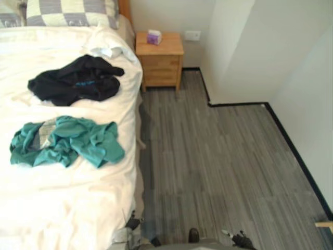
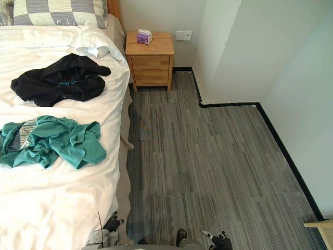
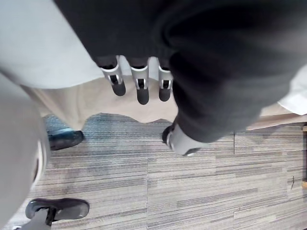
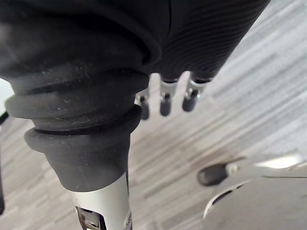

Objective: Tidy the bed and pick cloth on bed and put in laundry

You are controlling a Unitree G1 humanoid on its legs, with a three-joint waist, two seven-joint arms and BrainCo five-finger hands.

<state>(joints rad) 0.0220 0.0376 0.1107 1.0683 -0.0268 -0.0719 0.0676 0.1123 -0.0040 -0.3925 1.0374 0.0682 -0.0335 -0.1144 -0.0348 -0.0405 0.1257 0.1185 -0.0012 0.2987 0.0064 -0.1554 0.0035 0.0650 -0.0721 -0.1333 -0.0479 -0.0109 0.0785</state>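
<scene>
Two garments lie on the white bed [image 1: 62, 208]. A crumpled teal cloth [image 1: 67, 140] rests near the bed's right edge, and a black cloth [image 1: 75, 79] lies beyond it toward the pillows. Both hands hang low beside the bed, away from the clothes. My left hand [image 3: 140, 84] has relaxed, straight fingers with nothing in them, close to the bed's beige side [image 3: 86, 105]. My right hand [image 4: 165, 98] hangs over the grey floor with straight, empty fingers.
A checkered pillow [image 1: 67, 11] lies at the bed's head, with a rumpled white sheet fold [image 1: 110, 51] beside it. A wooden nightstand [image 1: 159, 58] with a purple tissue box [image 1: 154, 37] stands by the bed. Grey striped floor [image 1: 218, 156] spreads to the right, walls beyond. A wooden corner [image 2: 318, 226] shows low right.
</scene>
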